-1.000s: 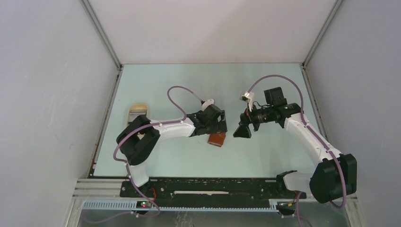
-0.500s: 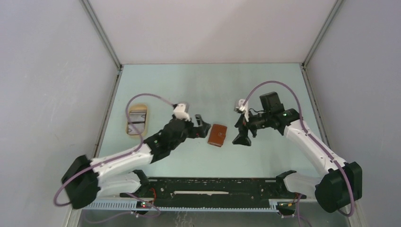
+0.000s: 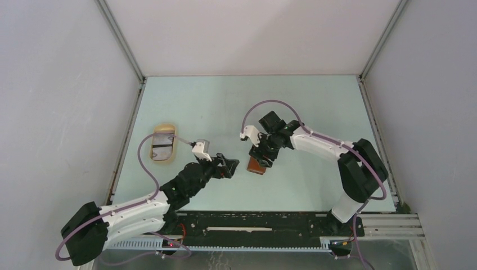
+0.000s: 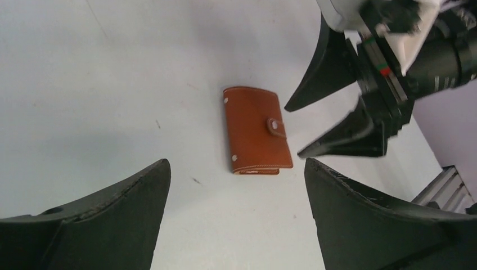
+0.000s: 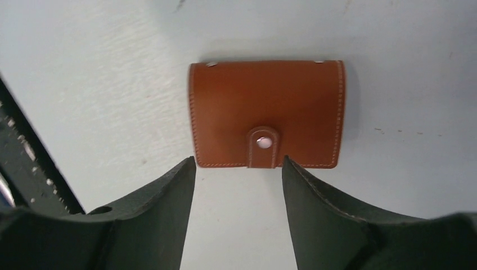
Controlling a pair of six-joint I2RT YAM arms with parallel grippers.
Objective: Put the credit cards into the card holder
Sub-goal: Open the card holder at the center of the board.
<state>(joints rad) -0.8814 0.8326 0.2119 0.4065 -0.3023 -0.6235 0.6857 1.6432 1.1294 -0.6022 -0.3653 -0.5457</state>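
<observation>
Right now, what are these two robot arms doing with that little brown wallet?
The card holder lies flat on the table, snapped shut. The right arm's fingers are spread open over it, either side of its snap tab, holding nothing. The left arm's fingers are open too, empty, a little off to one side. A beige tray at the far left holds something flat, too small to make out.

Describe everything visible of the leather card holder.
The card holder is a small reddish-brown leather wallet with pale edge stitching, two corner rivets and a strap tab closed by a round snap stud. It lies shut and flat on the pale table, just beyond the open right pincer, apparently untouched.
</observation>
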